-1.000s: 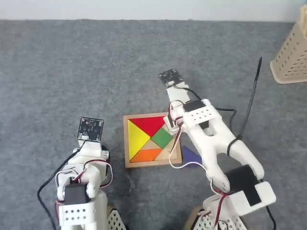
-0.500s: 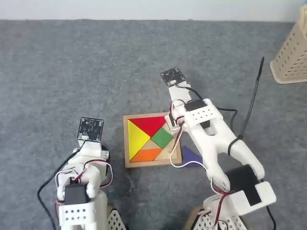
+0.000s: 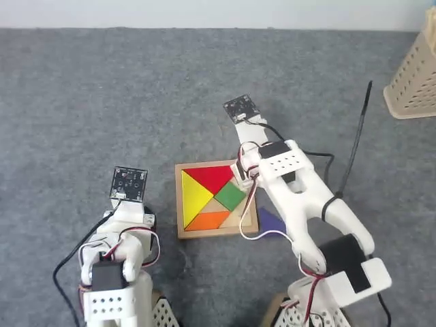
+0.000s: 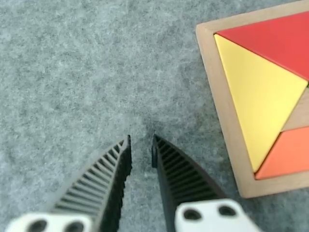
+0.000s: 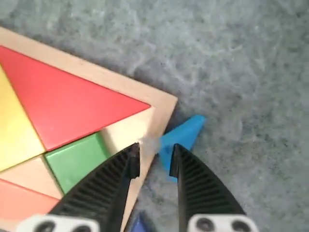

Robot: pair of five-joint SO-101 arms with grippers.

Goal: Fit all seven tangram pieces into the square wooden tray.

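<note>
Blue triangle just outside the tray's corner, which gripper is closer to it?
Right. The right gripper hangs directly over the blue triangle, beside the wooden tray's corner. The left gripper is over bare carpet off the tray's opposite side, well away.

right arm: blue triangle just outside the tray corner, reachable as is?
Probably yes: the right claw sits just above the blue piece, slightly open, nothing between them. The tray rim right beside it may crowd the grasp.

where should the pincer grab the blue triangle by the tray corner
Come straight down on the blue triangle and pinch the half pointing away from the tray. It lies flat on the carpet, its other end beside the tray rim, leaving little finger room there.
</note>
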